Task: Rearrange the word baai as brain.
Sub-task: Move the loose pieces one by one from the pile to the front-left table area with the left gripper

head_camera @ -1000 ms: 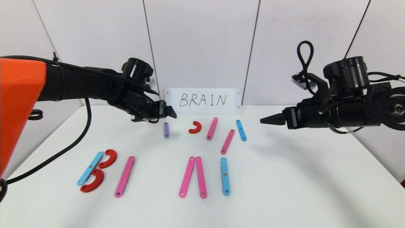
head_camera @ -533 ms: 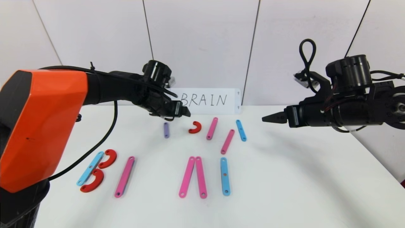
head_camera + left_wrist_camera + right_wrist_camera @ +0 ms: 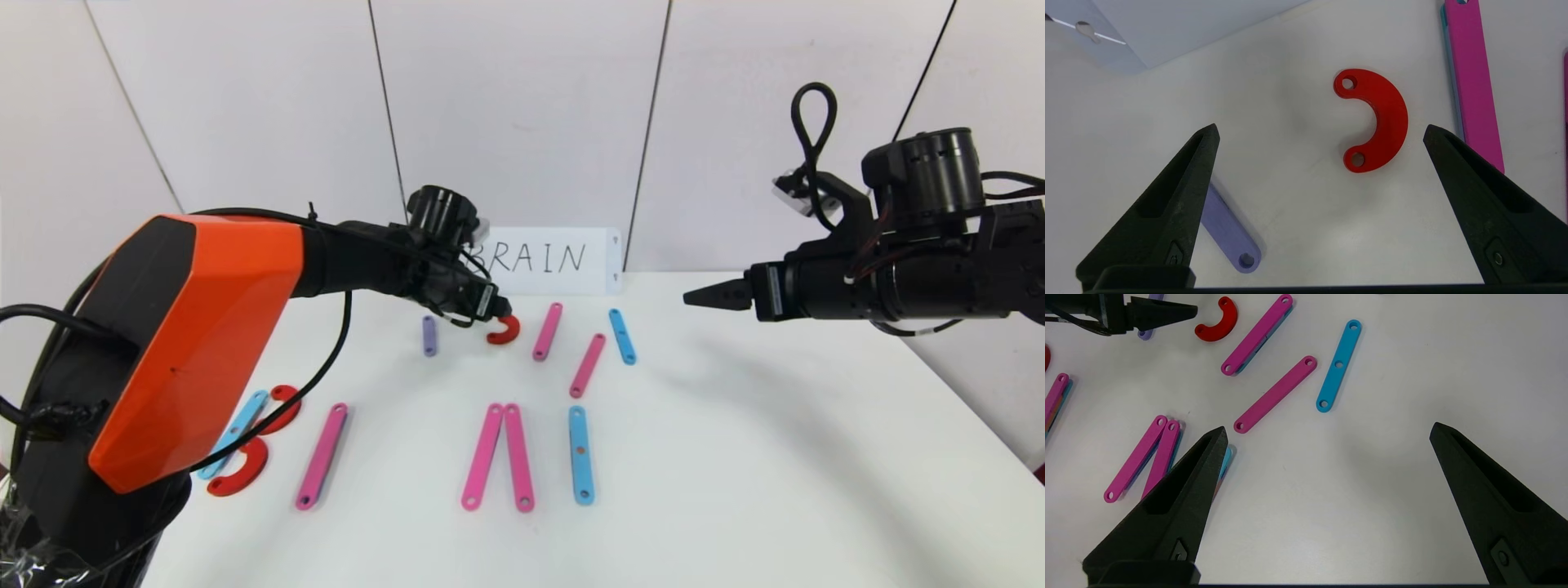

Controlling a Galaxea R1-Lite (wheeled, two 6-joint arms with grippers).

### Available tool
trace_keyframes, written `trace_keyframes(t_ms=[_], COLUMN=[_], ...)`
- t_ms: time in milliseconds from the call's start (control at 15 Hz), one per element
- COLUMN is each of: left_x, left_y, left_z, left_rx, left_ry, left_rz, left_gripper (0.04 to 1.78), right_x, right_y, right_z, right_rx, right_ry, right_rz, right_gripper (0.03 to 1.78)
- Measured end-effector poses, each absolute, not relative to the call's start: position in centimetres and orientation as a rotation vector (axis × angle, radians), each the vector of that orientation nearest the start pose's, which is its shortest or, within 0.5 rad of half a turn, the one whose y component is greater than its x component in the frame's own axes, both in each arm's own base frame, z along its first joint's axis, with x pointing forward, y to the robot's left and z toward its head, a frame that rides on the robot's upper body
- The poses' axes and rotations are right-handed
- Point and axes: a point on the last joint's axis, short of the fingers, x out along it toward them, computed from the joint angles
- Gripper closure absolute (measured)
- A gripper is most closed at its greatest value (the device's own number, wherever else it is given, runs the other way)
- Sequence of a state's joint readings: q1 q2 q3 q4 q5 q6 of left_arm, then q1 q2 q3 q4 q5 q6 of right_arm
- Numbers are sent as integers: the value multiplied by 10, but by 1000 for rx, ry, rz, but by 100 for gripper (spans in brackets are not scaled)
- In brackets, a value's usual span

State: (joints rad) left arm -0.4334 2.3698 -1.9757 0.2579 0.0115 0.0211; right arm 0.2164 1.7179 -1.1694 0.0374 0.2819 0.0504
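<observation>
Left gripper (image 3: pixel 1321 134) hovered, fingers spread wide and empty, over red curve (image 3: pixel 1378 118). Judged light, stiff, thin; pinch across the arc's middle. Right gripper (image 3: pixel 1327 433) idle, fingers released.

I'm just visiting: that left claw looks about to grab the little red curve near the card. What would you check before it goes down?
1. Left gripper open wide enough: ok.
2. Red curve lies between the fingertips: ok, though nearer one of them.
3. Red curve lying flat and free of neighbours: ok.
4. Purple strip out of the way: not ok, it runs under one finger.
5. Pink strip clear of the other finger: cannot tell.
6. Right gripper away from the spot: ok, open over the table's right side.
</observation>
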Motion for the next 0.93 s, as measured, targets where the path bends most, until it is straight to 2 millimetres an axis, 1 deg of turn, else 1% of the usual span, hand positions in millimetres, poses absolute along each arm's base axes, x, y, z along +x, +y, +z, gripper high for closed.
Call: trace_keyframes(t_ms=[267, 533, 933], left_x=[442, 448, 443], left_y=[-223, -230, -243], left_z=[134, 123, 113], left_rx=[191, 197, 172], left_ry=[623, 587, 611], left_rz=[-418, -369, -379], left_gripper=[7, 7, 7], right_x=[306, 306, 306], right_y=[73, 73, 73], right_z=[216, 217, 216], right_rx=[67, 67, 67], right_ry=[596, 594, 597], right_rz=[467, 469, 467], right_gripper=[8, 8, 8])
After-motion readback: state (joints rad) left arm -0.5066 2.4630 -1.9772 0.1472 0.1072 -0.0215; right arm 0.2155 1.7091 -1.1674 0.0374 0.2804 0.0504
